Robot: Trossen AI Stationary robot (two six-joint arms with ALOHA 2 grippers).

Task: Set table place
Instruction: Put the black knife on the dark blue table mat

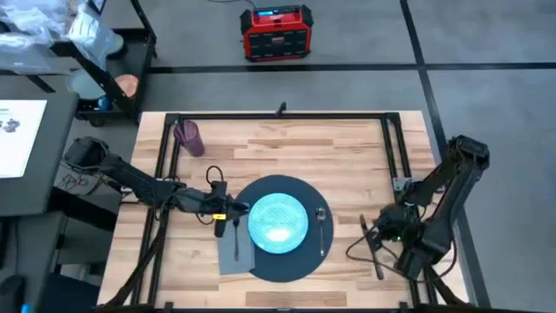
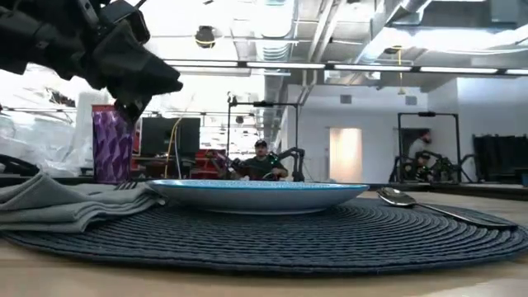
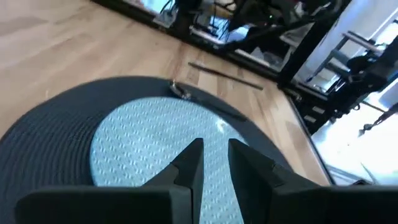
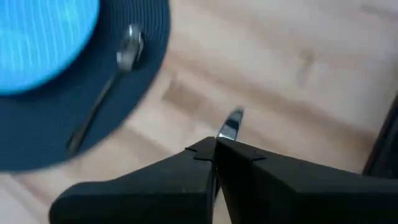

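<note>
I have the dark round mat [image 1: 291, 261] lying flat at the near middle of the wood surface [image 1: 347, 152], with the light blue plate [image 1: 278, 223] centred on it. A spoon [image 1: 321, 228] lies on the mat just to the plate's right, and a grey napkin [image 1: 234, 250] sits at the plate's left, half on the mat, with what looks like a fork on it. A purple cup [image 1: 189, 136] stands well apart, toward the far left corner.

My left gripper [image 1: 230, 213] hovers over the napkin at the plate's left edge; its fingers [image 3: 193, 163] stand a narrow gap apart with nothing between them. My right gripper [image 1: 375, 236] is off the mat to the right, low over bare wood, and its fingers [image 4: 208, 163] are shut on nothing, above a knife [image 4: 230, 126] lying on the wood, whose thin metal blade pokes out past the tips.

I judge the knife to be the piece left to place, beside the spoon. It is light, stiff and slick, so a grip near the middle of the handle would keep it from swivelling. The woven mat is soft and floppy and should give it some grip; a nudge to the spoon or plate is my main worry.
</note>
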